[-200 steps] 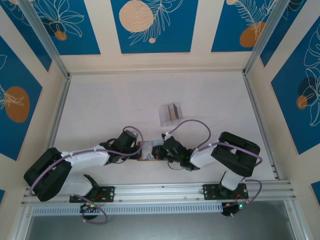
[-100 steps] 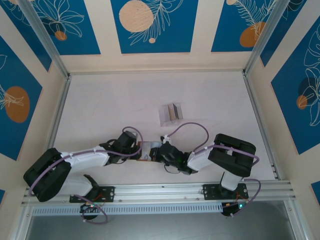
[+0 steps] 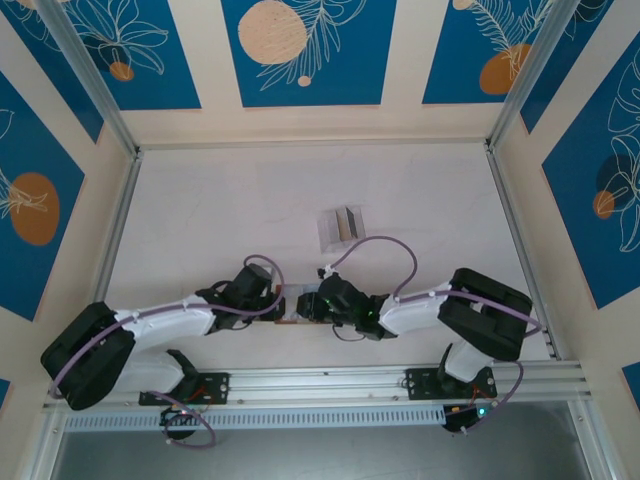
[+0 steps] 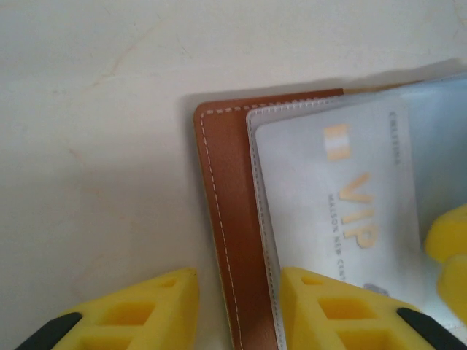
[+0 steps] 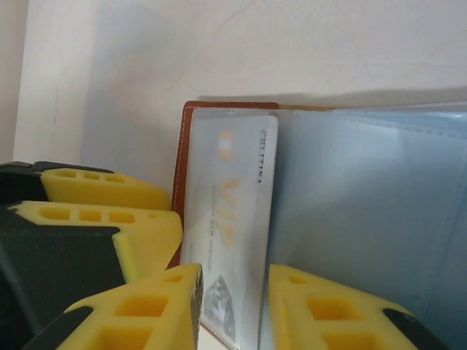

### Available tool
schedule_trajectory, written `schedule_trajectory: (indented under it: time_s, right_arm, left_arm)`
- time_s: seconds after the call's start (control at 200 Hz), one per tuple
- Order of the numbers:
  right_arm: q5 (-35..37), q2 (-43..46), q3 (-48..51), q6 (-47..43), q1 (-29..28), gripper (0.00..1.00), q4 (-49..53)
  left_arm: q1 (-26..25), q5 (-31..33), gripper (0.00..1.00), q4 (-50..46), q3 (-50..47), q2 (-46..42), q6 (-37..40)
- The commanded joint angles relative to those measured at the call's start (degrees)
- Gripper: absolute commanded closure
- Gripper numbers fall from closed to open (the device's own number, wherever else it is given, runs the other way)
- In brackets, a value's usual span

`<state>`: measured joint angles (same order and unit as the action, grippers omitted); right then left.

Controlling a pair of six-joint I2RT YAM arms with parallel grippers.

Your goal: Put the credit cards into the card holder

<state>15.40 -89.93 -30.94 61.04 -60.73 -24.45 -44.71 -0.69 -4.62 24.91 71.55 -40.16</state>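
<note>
The brown card holder (image 4: 228, 219) lies open on the table, its pale bluish sleeves (image 5: 365, 211) spread to the right. A silver credit card (image 4: 343, 204) with gold VIP lettering sits inside the left sleeve. My left gripper (image 4: 239, 292) is open and straddles the holder's stitched brown edge, with table showing beside one finger. My right gripper (image 5: 235, 281) is open around the card's (image 5: 230, 211) near end, with a gap on each side. In the top view both grippers meet over the holder (image 3: 292, 316), the left gripper (image 3: 277, 303) from the left and the right gripper (image 3: 312, 304) from the right.
A clear plastic slotted stand (image 3: 340, 228) with a tan card in it stands further back on the white table (image 3: 200, 220). Metal rails (image 3: 520, 240) and patterned walls close the table in on its sides. My left fingers (image 5: 109, 211) sit close beside the right ones.
My right gripper has opened and let go of the silver card, which now rests in the sleeve. My left jaws have widened a little. The right arm's elbow swung out to the right.
</note>
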Motion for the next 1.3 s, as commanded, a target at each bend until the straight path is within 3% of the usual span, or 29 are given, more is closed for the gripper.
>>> schedule_trajectory:
  time_s: [0.0,0.265,0.46,0.565,1.005,1.295]
  right_arm:
    - [-5.23,3.94,-3.10,-5.04,1.72,0.66,11.11]
    - [-8.43,7.60,-7.04,-9.51,5.09,0.69,20.74]
    - [-9.93,4.05,-12.04,-11.21,4.73,0.93,25.26]
    - [-8.90,0.89,-15.36,-11.70,3.90,0.97,28.52]
    - [-0.54,-5.93,-21.14,-10.15,1.49,1.00,39.19]
    - [-0.81,-9.16,-23.26,-10.41,0.93,1.00,40.71]
  left_arm:
    - [-0.54,-3.02,0.63,-3.70,-0.40,-2.75,-0.61]
    - [0.11,-2.57,0.67,-7.32,0.48,-7.48,-0.04]
    - [0.13,-3.24,0.75,-6.37,1.00,-5.45,1.19]
    - [0.10,-3.35,0.76,-5.50,1.31,-3.71,1.74]
    - [0.13,-1.77,0.78,-3.23,-0.62,-0.20,1.99]
    - [0.08,-1.68,0.78,-2.78,-2.05,-1.12,1.58]
